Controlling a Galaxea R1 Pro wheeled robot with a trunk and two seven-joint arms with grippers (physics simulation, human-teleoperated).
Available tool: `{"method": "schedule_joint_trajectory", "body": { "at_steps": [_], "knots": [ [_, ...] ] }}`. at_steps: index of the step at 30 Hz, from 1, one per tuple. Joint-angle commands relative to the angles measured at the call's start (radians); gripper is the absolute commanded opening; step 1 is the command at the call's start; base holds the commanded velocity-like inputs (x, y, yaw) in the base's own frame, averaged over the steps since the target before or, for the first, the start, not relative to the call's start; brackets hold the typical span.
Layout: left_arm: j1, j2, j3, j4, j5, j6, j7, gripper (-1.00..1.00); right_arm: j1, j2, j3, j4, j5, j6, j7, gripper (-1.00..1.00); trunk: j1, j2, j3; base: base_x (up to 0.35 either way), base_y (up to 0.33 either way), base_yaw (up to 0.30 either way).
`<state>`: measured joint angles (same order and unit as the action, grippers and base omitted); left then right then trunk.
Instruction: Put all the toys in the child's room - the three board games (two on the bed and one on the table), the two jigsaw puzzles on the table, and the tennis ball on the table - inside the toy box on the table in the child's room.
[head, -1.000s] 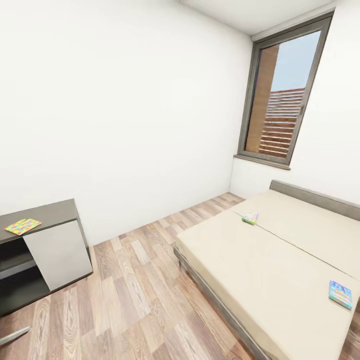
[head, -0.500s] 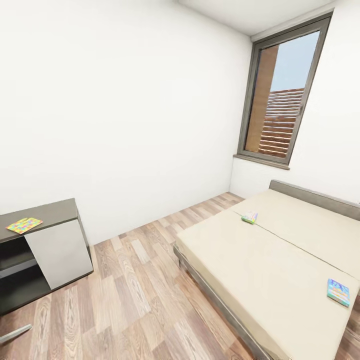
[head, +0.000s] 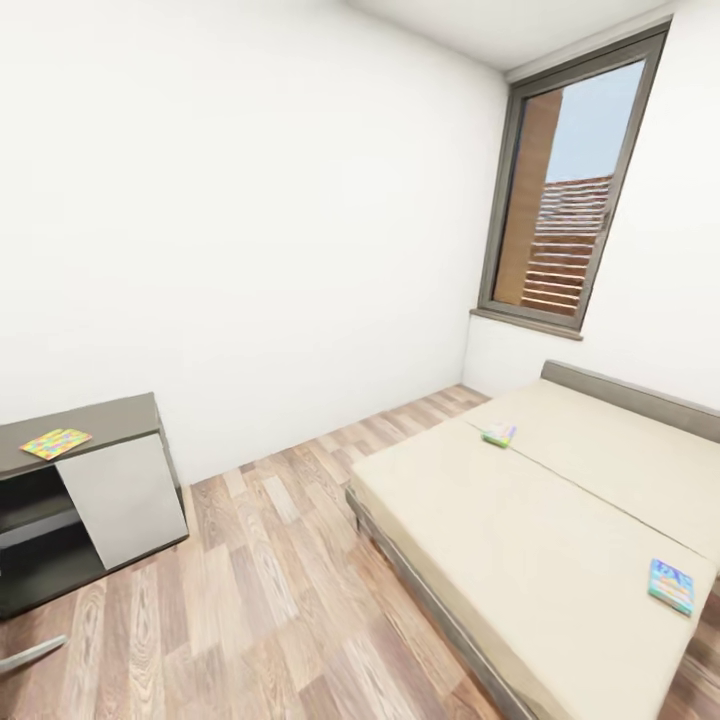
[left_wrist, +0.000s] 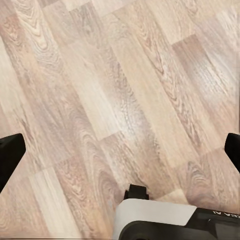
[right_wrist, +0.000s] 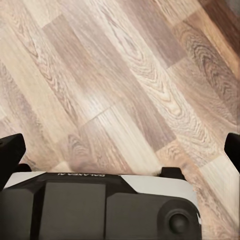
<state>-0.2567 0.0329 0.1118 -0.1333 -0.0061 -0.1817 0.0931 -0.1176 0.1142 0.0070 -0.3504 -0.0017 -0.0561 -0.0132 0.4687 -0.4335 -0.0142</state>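
The left tool (left_wrist: 120, 150) was seen in the left wrist view with its two dark fingertips (left_wrist: 10, 155) spread wide to the edges of the frame, nothing held between them, and only the wood-plank floor (left_wrist: 120, 75) lay beneath. The right tool (right_wrist: 120, 150) was likewise seen in the right wrist view spread wide and empty, its dark fingertips (right_wrist: 11, 150) far apart over the same plank floor (right_wrist: 125, 75), with part of the robot's white and black body (right_wrist: 100, 205) visible under it. In the head view, a white-walled child's room (head: 250, 200) was shown with a tall dark-framed window (head: 565, 190) at the right. A large low bed (head: 540, 560) with a plain beige mattress and a grey headboard was placed below the window. Two board games were lying on the mattress, well apart: a green-edged one (head: 499, 435) near the middle seam towards the headboard, and a light blue one (head: 671, 585) near the bed's near right edge. At the left, a low dark grey worktop (head: 110, 420) with a white panel was standing against the wall, and a thin multicoloured jigsaw puzzle (head: 55, 442) was lying flat on its top. A slim grey part (head: 30, 655) could be made out at the lower left corner, but what it was could not be told.
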Motion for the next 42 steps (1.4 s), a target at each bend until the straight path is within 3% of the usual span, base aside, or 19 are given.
{"method": "schedule_joint_trajectory", "body": {
  "at_steps": [1,11,15,20,35,39,42],
  "knots": [
    [-0.001,0.0,0.005,0.001,-0.001,-0.004,0.0,1.0,-0.001,0.001,0.001,0.001,0.0,-0.003,-0.002,1.0,0.0,-0.002,-0.002,-0.003,-0.255,0.216],
    [-0.001,-0.003,0.006,0.001,0.009,-0.004,0.001,1.0,-0.001,0.003,0.001,0.001,-0.001,-0.002,-0.001,1.0,0.0,-0.002,-0.003,-0.001,-0.085,0.217],
    [-0.001,-0.006,0.007,0.001,0.011,-0.004,0.002,1.0,-0.001,0.003,0.001,0.001,-0.001,-0.002,-0.001,1.0,0.0,-0.002,-0.004,0.0,-0.007,0.049],
    [-0.001,-0.007,0.011,0.001,0.012,-0.003,0.002,1.0,-0.001,0.004,0.001,0.001,-0.001,-0.002,-0.002,1.0,-0.019,0.033,0.012,0.0,-0.002,0.015],
    [-0.001,-0.007,0.017,0.001,0.013,0.0,0.006,1.0,-0.001,0.01,0.0,-0.008,-0.001,0.005,0.0,1.0,-0.019,0.033,0.012,0.0,0.0,0.001],
    [-0.001,-0.006,0.022,0.001,0.014,0.006,0.009,1.0,-0.005,0.036,-0.001,-0.03,-0.001,0.06,-0.001,1.0,-0.019,0.033,0.012,0.0,0.0,0.0],
    [-0.003,-0.006,0.024,-0.005,0.015,0.017,0.011,1.0,-0.02,0.051,-0.001,-0.079,-0.001,0.155,-0.013,1.0,-0.019,0.033,0.012,0.0,0.0,0.0]
  ]
}}
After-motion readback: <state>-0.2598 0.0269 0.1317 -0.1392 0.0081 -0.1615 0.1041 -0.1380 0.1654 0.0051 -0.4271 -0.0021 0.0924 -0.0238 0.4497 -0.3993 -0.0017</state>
